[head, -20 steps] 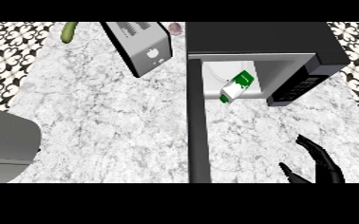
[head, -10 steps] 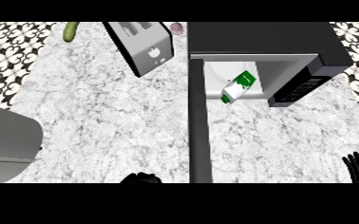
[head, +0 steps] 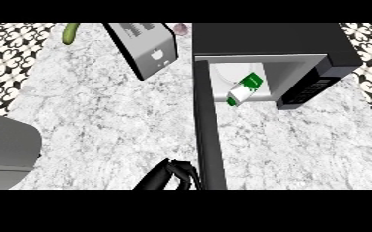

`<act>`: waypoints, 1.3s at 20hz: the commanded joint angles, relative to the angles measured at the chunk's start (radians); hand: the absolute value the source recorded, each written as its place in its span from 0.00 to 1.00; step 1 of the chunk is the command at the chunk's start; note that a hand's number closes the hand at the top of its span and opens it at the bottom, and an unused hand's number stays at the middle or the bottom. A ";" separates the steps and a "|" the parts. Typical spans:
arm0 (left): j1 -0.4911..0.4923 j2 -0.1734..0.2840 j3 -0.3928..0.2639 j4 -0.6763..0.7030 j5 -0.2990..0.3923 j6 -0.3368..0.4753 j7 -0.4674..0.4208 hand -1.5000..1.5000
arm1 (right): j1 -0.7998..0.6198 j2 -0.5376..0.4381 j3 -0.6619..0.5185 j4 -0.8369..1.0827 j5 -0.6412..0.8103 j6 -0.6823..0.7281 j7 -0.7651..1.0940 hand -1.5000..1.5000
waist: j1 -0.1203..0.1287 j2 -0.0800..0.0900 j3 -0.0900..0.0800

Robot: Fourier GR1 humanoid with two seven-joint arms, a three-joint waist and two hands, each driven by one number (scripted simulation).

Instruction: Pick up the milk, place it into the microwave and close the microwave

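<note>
White-green milk (head: 245, 89): lying inside the open microwave (head: 270, 42).
Door (head: 208, 132): swung out over the counter (head: 102, 118).
Left hand (head: 173, 173): fingers curled, holding nothing, just beside the door's outer end.

My black left hand (head: 173, 173) shows at the lower edge against the white-and-grey marbled stone counter top (head: 102, 113). The boxy microwave (head: 272, 39) is black — its inner cavity pale grey, its open door (head: 207, 128) black. Inside lies the white milk carton with green panels (head: 245, 89). A silver-grey metal toaster (head: 145, 49) stands beside a green cucumber-like vegetable (head: 70, 32). The black-and-white floral tiled floor (head: 18, 54) borders the counter — bold, repeating pattern.
</note>
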 commanded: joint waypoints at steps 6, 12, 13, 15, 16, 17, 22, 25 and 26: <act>-0.206 -0.007 -0.295 0.251 0.047 0.046 0.124 1.00 | -0.022 -0.059 -0.005 0.028 -0.038 0.135 -0.072 0.00 | -0.012 0.003 0.000; -0.340 -0.006 -0.442 0.331 0.204 0.203 0.063 1.00 | 0.002 -0.049 0.038 -0.085 -0.054 0.158 -0.076 0.00 | -0.036 0.005 -0.003; -0.307 -0.006 -0.507 0.297 0.187 0.273 0.036 1.00 | 0.022 -0.054 0.052 -0.077 -0.048 0.182 -0.093 0.00 | -0.043 0.004 -0.002; -0.333 -0.006 -0.521 0.317 0.262 0.309 0.018 1.00 | -0.001 -0.072 0.053 -0.109 -0.073 0.196 -0.059 0.00 | -0.044 0.006 -0.003; -0.362 -0.006 -0.527 0.301 0.303 0.319 0.014 1.00 | -0.003 -0.061 0.081 -0.131 -0.060 0.184 -0.039 0.00 | -0.051 0.007 -0.004; -0.363 -0.006 -0.551 0.268 0.312 0.354 0.014 1.00 | -0.006 -0.070 0.076 -0.136 -0.073 0.197 -0.051 0.00 | -0.059 0.006 -0.004; -0.449 -0.006 -0.585 0.279 0.417 0.467 0.032 0.00 | -0.002 -0.058 0.103 -0.233 -0.099 0.154 0.005 0.00 | -0.091 0.009 -0.006; -0.502 -0.006 -0.594 0.280 0.456 0.517 0.047 0.00 | 0.006 -0.092 0.101 -0.258 -0.124 0.180 0.023 0.00 | -0.111 0.011 -0.005; -0.496 -0.006 -0.618 0.272 0.460 0.545 0.030 1.00 | 0.000 -0.088 0.112 -0.267 -0.114 0.163 0.024 0.00 | -0.112 0.012 -0.005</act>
